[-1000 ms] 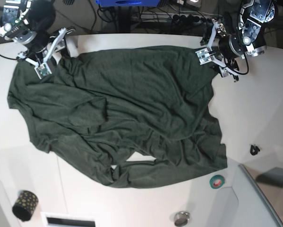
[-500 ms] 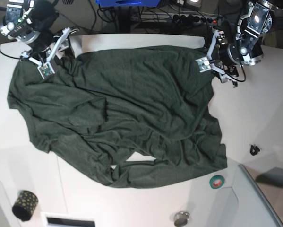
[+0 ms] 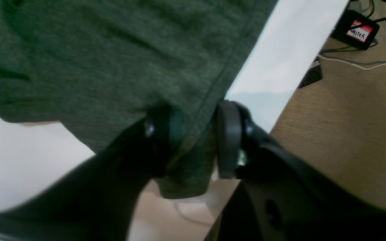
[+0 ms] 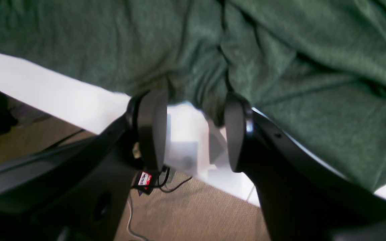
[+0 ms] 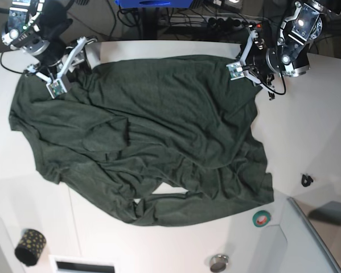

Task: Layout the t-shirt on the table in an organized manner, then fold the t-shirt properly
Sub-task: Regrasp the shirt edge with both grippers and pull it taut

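Observation:
The dark green t-shirt lies spread but wrinkled on the white table, with its lower hem bunched toward the front. My left gripper is at the shirt's far right corner. In the left wrist view the left gripper is open, with the shirt's hem between its jaws. My right gripper is at the shirt's far left corner. In the right wrist view the right gripper is open, with a fold of the shirt just inside the gap, at the table's edge.
A green tape roll, a small black piece and a round metal knob sit at the front right. A dark patterned roll is at the front left. Cables and a power strip run behind the table.
My left gripper has moved down at the shirt's far right corner. My right gripper has shifted slightly right at the far left corner. The shirt has stayed in place.

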Controlling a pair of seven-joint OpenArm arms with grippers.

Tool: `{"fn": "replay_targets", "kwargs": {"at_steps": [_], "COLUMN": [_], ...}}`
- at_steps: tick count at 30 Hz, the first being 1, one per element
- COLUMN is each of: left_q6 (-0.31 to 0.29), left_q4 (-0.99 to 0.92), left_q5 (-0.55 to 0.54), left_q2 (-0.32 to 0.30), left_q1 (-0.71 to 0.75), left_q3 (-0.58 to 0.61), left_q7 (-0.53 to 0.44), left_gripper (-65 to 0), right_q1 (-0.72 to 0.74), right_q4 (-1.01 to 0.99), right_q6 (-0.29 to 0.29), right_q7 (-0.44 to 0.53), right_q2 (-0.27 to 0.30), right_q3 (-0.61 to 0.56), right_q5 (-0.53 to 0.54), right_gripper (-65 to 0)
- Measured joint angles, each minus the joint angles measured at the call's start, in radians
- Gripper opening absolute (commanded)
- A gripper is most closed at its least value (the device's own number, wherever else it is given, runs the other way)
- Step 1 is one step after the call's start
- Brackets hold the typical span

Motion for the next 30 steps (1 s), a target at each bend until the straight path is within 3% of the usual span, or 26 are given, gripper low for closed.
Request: {"fn": "replay_targets", "kwargs": {"at_steps": [8, 13, 20, 27, 30], "left_q6": [0.002, 0.002, 0.002, 0.002, 0.002], "left_q4": [-0.002, -0.004, -0.005, 0.064, 0.138], "left_q5": [0.002, 0.008, 0.014, 0.272, 0.300], "left_q2": [-0.001, -0.015, -0.017, 0.013, 0.019], "left_q1": [0.000, 0.000, 0.000, 0.003, 0.000], "left_q3": [-0.006, -0.003, -0.008, -0.013, -0.014], "left_q7": [0.000, 0.005, 0.011, 0.019, 0.011], "left_gripper": [-47.4, -65.0, -65.0, -65.0, -65.0], "right_q1": [-0.001, -0.001, -0.001, 0.021, 0.063], "right_q4": [0.000, 0.000, 0.000, 0.000, 0.000], "right_q6": [0.000, 0.000, 0.000, 0.000, 0.003], "right_q7": [0.000, 0.000, 0.000, -0.012, -0.079], "right_q2": [0.000, 0.000, 0.000, -0.003, -0.003], "right_q3": [0.000, 0.000, 0.000, -0.006, -0.006], "right_q5": [0.000, 0.000, 0.000, 0.000, -0.002], "right_gripper": [-39.2, -39.2, -39.2, -39.2, -39.2]}}
